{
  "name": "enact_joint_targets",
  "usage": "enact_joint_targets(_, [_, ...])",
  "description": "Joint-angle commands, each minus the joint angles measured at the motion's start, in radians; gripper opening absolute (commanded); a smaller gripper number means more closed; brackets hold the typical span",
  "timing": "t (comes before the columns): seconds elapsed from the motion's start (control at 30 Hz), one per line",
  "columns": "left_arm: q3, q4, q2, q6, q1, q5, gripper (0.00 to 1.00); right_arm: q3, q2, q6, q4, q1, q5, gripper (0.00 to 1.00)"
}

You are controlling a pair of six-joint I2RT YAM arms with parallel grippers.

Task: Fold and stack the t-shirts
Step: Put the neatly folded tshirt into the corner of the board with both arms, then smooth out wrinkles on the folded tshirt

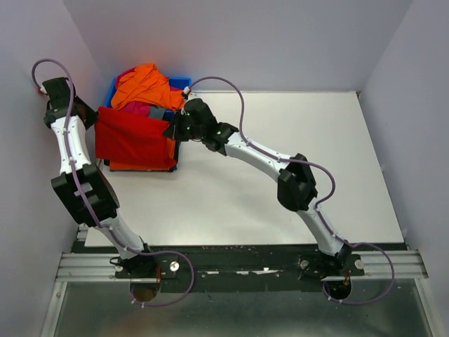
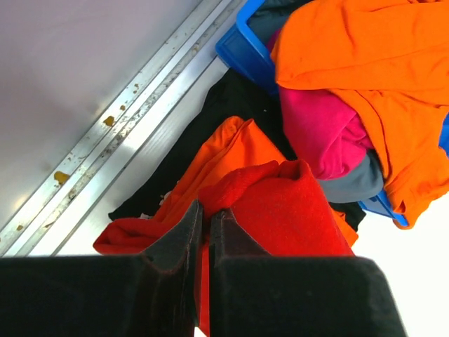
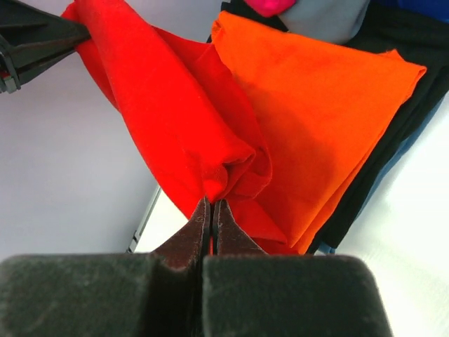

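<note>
Right wrist, fuzzy red t-shirt (image 3: pixel 161 126) bunched in right tool (image 3: pixel 211 203)

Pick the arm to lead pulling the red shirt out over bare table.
Right, probably: its fingers pinch the red shirt beside bare table; the left arm is hemmed by the wall.

Top external: fixed high and well back, looking steeply down over the whole tabletop (image 1: pixel 280 182), everything small and far off. Left wrist: mounted right behind the left tool (image 2: pixel 205 207), facing out past its tips, very close on the red t-shirt (image 2: pixel 295 210) pinched there, blue bin (image 2: pixel 242 42) just beyond. Right wrist: seated likewise behind the right tool (image 3: pixel 211 203), equally close, facing the left tool across the cloth. Shared by all three: that red t-shirt between the two tools.
</note>
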Motion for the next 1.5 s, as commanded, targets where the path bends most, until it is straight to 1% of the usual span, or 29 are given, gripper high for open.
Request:
enact_joint_targets(0.0, [0.058,-0.002,0.065,-0.011,0.01,0.051,0.0,0.063,0.055,0.038,-0.031,-0.045,-0.026,0.01])
enact_joint_targets(0.13, [0.084,0.003,0.137,-0.02,-0.004,0.073,0.0,0.063,0.084,0.056,-0.023,-0.068,-0.045,0.0])
enact_joint_targets(0.27, [0.121,-0.011,0.21,-0.02,-0.033,0.051,0.0,0.067,0.126,0.085,0.001,-0.088,-0.065,0.01])
enact_joint_targets(0.37, [0.143,-0.008,0.266,-0.018,-0.048,0.051,0.0,0.119,0.187,0.108,0.006,-0.103,-0.097,0.01])
enact_joint_targets(0.4, [0.153,-0.009,0.283,-0.017,-0.048,0.054,0.0,0.144,0.205,0.114,0.0,-0.106,-0.098,0.06])
enact_joint_targets(0.43, [0.17,-0.009,0.303,-0.012,-0.051,0.08,0.14,0.155,0.221,0.123,-0.012,-0.109,-0.092,0.22])
enact_joint_targets(0.47, [0.195,-0.021,0.326,-0.006,-0.051,0.117,0.38,0.162,0.228,0.122,-0.02,-0.112,-0.089,0.42])
enact_joint_targets(0.5, [0.242,-0.06,0.345,0.0,-0.05,0.126,0.58,0.169,0.23,0.116,-0.029,-0.112,-0.091,0.51])
enact_joint_targets(0.53, [0.274,-0.089,0.352,0.009,-0.05,0.126,0.65,0.167,0.221,0.102,-0.038,-0.112,-0.091,0.53])
enact_joint_targets(0.6, [0.287,-0.091,0.319,0.021,-0.048,0.107,0.78,0.135,0.181,0.076,-0.035,-0.112,-0.097,0.51])
enact_joint_targets(0.63, [0.287,-0.094,0.293,0.026,-0.05,0.09,0.8,0.106,0.151,0.064,-0.023,-0.112,-0.098,0.49])
enact_joint_targets(0.73, [0.273,-0.117,0.224,0.035,-0.045,0.058,0.81,0.02,0.068,0.024,0.0,-0.105,-0.095,0.46])
enact_joint_targets(0.8, [0.232,-0.115,0.161,0.034,-0.047,0.038,0.81,-0.015,0.02,-0.002,0.005,-0.088,-0.094,0.43])
enact_joint_targets(0.87, [0.157,-0.091,0.078,0.023,-0.047,0.036,0.78,-0.025,-0.006,-0.04,0.009,-0.059,-0.095,0.37])
enact_joint_targets(0.9, [0.112,-0.071,0.038,0.015,-0.047,0.041,0.73,-0.017,-0.008,-0.053,0.014,-0.045,-0.112,0.32])
enact_joint_targets(0.97, [0.02,-0.026,-0.028,-0.006,-0.047,0.068,0.54,0.014,0.011,-0.051,0.029,-0.024,-0.178,0.15])
enact_joint_targets(1.0, [-0.035,0.01,-0.052,-0.021,-0.045,0.096,0.39,0.038,0.026,-0.044,0.043,-0.014,-0.215,0.04])
enact_joint_targets(1.03, [-0.075,0.044,-0.065,-0.035,-0.045,0.135,0.25,0.066,0.052,-0.019,0.046,-0.008,-0.244,0.01])
enact_joint_targets(1.07, [-0.101,0.056,-0.065,-0.044,-0.044,0.155,0.14,0.098,0.072,0.002,0.047,-0.001,-0.258,0.01])
enact_joint_targets(1.1, [-0.118,0.063,-0.051,-0.051,-0.045,0.174,0.04,0.115,0.096,0.025,0.058,0.003,-0.269,0.01])
enact_joint_targets(1.13, [-0.13,0.069,-0.033,-0.058,-0.045,0.2,0.0,0.118,0.113,0.06,0.081,0.004,-0.279,0.01])
enact_joint_targets(1.23, [-0.178,0.13,0.033,-0.086,-0.045,0.246,0.0,0.086,0.162,0.171,0.208,0.004,-0.286,0.01])
enact_joint_targets(1.37, [-0.196,0.184,0.121,-0.097,-0.045,0.252,0.0,0.176,0.299,0.3,0.222,0.003,-0.273,0.01])
enact_joint_targets(1.47, [-0.207,0.218,0.176,-0.089,-0.045,0.248,0.0,0.166,0.365,0.401,0.274,-0.011,-0.256,0.01])
